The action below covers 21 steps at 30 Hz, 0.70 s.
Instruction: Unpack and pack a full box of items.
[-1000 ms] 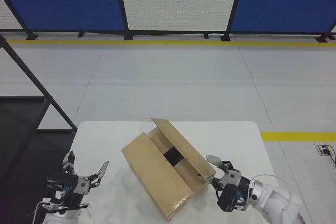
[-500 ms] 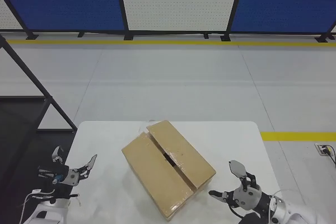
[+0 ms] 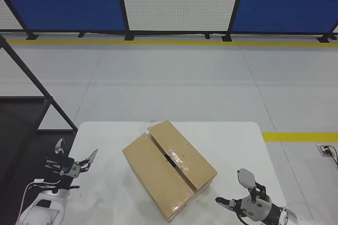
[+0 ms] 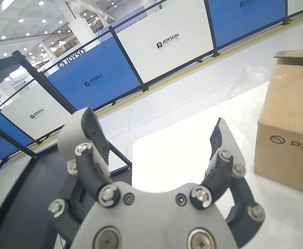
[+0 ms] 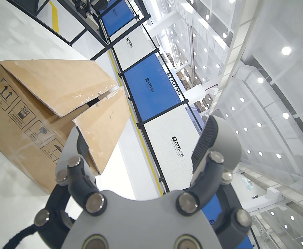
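A brown cardboard box sits at an angle in the middle of the white table. Its two top flaps lie down, with a narrow dark gap between them. My left gripper hangs open and empty at the table's left edge, well apart from the box. The left wrist view has its spread fingers in front and the box's side beyond. My right gripper is open and empty near the front right corner of the box. In the right wrist view the box flaps stand slightly raised.
A black metal rack stands off the table's left side. Blue and white partition panels line the far end of the floor. Bare tabletop lies left and right of the box.
The box's right flap, upright a second ago, now lies down. My right gripper has pulled back from it toward the table's front right. My left gripper has drifted left, away from the box.
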### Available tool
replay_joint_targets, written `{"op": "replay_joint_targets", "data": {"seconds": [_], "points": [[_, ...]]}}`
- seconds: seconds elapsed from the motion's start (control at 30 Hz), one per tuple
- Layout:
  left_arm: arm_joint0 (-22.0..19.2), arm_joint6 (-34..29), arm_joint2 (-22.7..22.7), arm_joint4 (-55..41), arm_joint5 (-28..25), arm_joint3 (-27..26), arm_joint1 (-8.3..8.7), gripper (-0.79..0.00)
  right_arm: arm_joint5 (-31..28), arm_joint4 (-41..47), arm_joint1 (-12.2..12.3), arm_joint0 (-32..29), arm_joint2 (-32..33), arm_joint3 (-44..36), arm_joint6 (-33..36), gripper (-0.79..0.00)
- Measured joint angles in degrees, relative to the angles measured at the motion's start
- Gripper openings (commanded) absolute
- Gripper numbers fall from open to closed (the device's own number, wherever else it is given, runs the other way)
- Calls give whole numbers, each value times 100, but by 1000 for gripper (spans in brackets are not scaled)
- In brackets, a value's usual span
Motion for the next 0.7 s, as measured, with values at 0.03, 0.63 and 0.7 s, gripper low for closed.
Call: {"op": "replay_joint_targets", "data": {"seconds": [0.03, 0.63, 0.7], "points": [[-1, 0, 0, 0, 1, 1, 0, 0, 0, 0, 0, 0, 0, 0, 0, 0], [-2516, 1623, 1413, 1801, -850, 2925, 41, 0, 129, -236, 133, -596, 81, -144, -225, 0], [-2737, 1711, 1572, 1874, -782, 3241, 17, 0, 165, -368, 154, -691, 105, -180, -231, 0]]}}
